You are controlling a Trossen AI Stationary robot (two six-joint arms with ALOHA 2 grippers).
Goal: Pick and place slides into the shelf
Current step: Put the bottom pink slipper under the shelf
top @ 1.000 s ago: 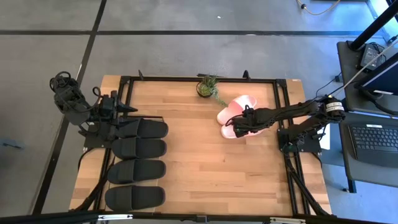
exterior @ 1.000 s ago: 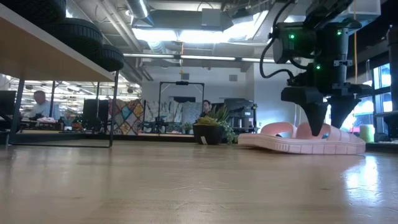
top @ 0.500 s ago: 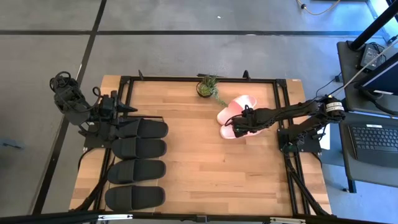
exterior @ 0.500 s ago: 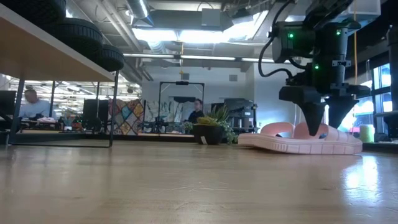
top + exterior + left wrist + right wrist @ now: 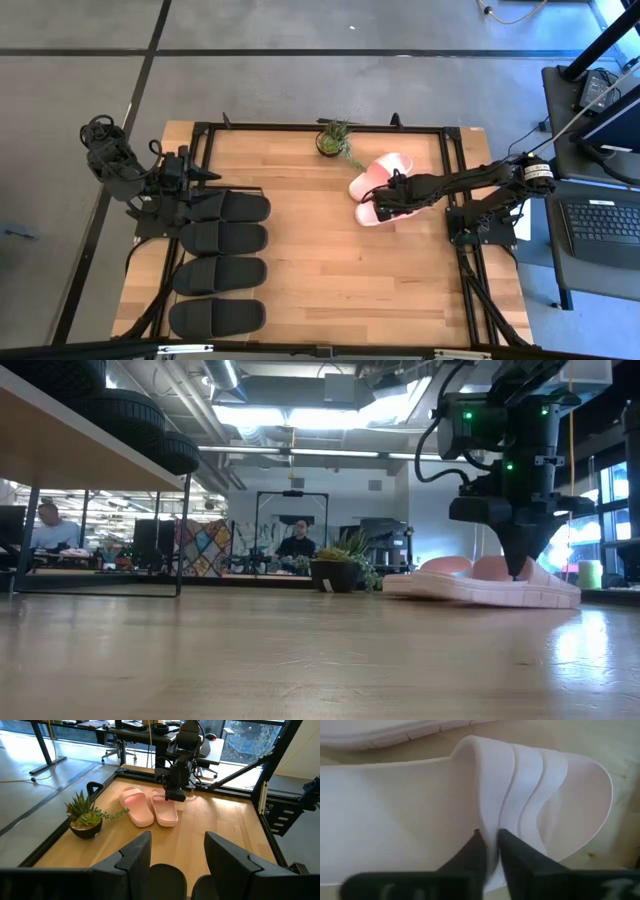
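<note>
**Right gripper pinches a pink slide's strap; four black slides already shelved**

High view: the right gripper (image 5: 392, 203) reaches over the nearer pink slide (image 5: 376, 209), one of a pair lying right of centre on the worktop (image 5: 320, 270) near a small potted plant (image 5: 333, 140). Four black slides (image 5: 220, 262) sit in a row on the shelf (image 5: 140, 290) at the left, leaving the pink pair to move. The left gripper (image 5: 200, 178) waits by the shelf's far end.

Low view: the right gripper points straight down, its tips pressed together on the pink slide, which lies on the worktop.

Left wrist view: the left gripper's fingers (image 5: 135, 857) stand apart, holding nothing.

Right wrist view: the dark fingers (image 5: 476, 851) clamp the edge of the strap (image 5: 520, 785), a thin raised part that likely gives a firm hold for lifting.
</note>
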